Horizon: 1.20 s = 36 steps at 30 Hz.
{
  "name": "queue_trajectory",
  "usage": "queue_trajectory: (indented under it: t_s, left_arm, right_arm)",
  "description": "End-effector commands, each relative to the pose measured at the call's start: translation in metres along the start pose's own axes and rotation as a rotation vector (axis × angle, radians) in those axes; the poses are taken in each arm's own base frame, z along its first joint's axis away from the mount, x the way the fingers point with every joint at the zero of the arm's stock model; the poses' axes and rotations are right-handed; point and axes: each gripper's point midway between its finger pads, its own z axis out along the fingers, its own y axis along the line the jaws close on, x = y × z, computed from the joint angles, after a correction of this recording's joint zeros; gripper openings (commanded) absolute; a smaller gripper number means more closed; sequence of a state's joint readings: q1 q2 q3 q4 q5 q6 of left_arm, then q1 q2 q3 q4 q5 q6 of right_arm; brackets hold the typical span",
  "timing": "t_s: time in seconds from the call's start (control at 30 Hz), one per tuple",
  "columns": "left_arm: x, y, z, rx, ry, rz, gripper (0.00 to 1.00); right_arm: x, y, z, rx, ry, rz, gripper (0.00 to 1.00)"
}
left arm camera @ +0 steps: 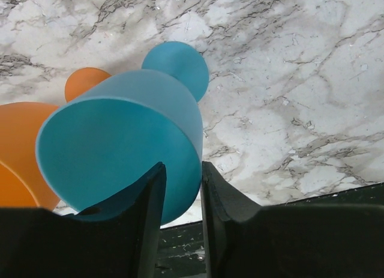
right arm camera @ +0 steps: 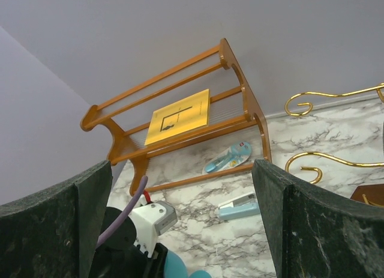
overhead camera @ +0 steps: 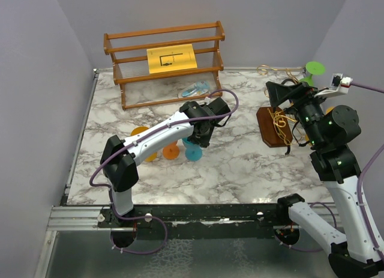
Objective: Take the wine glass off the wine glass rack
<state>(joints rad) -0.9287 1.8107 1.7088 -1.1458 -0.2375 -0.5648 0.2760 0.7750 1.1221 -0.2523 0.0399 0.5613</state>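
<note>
On the marble table [overhead camera: 240,170], the left arm [overhead camera: 153,137] stretches toward the centre. Its pincer [left arm camera: 182,170] is opening at the rim of a translucent teal wine glass [left arm camera: 120,146], beside orange glasses [overhead camera: 171,151]. The right arm [overhead camera: 336,152] bends over the wine glass rack [overhead camera: 274,128] at right, its pincer [right arm camera: 183,194] released, spread wide.

- Table [overhead camera: 240,164]: white marble, grey veins.
- Wine glass [left arm camera: 120,152]: teal blue.
- Other glass [left arm camera: 24,140]: orange.
- Wine glass rack [overhead camera: 267,125]: dk-brown base, gold wire.
- Shelf [overhead camera: 165,50]: reddish-brown w/ yellow sheet [overhead camera: 173,57].
</note>
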Motion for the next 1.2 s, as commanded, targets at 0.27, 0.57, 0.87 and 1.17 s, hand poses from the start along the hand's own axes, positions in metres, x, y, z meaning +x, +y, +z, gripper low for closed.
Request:
queue_trajectory:
  t_s: [0.27,0.57,0.87,1.17]
  left_arm:
    - [-0.029,0.017,-0.051,0.026,-0.213,-0.057,0.55]
    - [-0.055,0.023,-0.092,0.115,-0.420,-0.035,0.80]
    - [-0.077,0.033,-0.140,0.218,-0.692,0.027,0.99]
    - [-0.066,0.052,-0.173,0.271,-0.948,0.037,0.99]
  right_arm:
    - [-0.011,0.003,-0.006,-0.016,-0.035,-0.090,1.00]
    - [-0.033,-0.010,-0.012,0.061,-0.074,-0.261,1.00]
    - [-0.052,-0.030,0.005,0.221,-0.034,-0.401,1.00]
    - [-0.049,-0.060,0.044,0.418,0.060,-0.424,0.97]
